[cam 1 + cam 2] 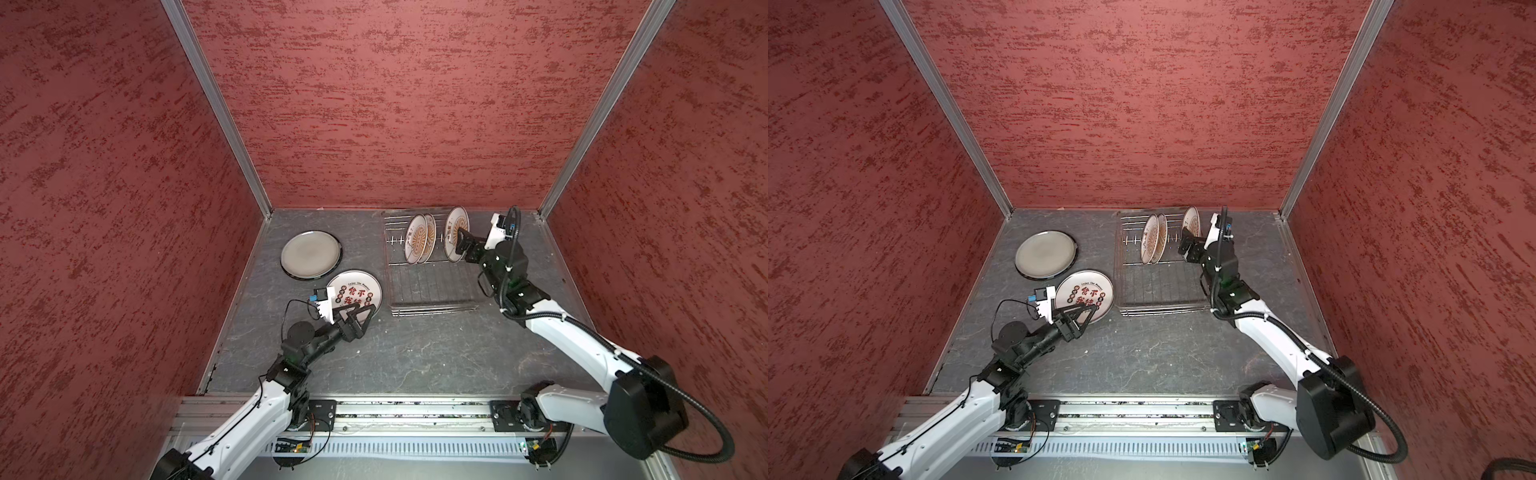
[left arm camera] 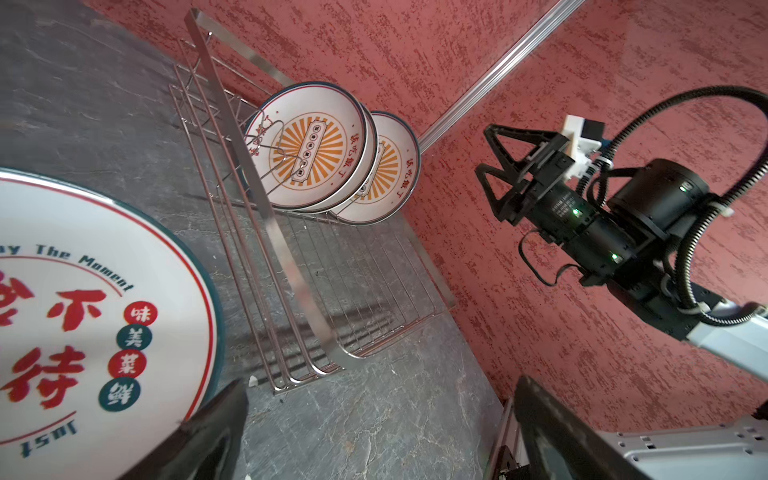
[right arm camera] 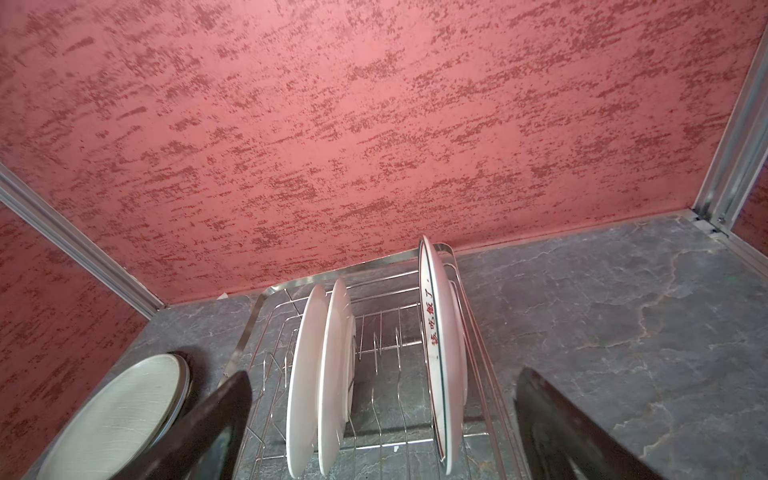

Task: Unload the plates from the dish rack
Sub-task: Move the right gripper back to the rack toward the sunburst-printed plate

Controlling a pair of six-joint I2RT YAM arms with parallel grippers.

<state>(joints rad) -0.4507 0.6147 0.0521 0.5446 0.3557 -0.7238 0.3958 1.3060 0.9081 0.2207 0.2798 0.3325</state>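
Prongs in silver wire dish rack keep three white sunburst plates upright. Right gripper jaws apart at end one, likely edge-grab; left gripper apart over flat red-character plate.

Three plates in dish rack

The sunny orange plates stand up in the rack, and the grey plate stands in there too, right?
Not quite. The grey plate is not in the rack. It lies flat on the table, left of the rack, as both top views show. The orange plates do stand up in the rack.
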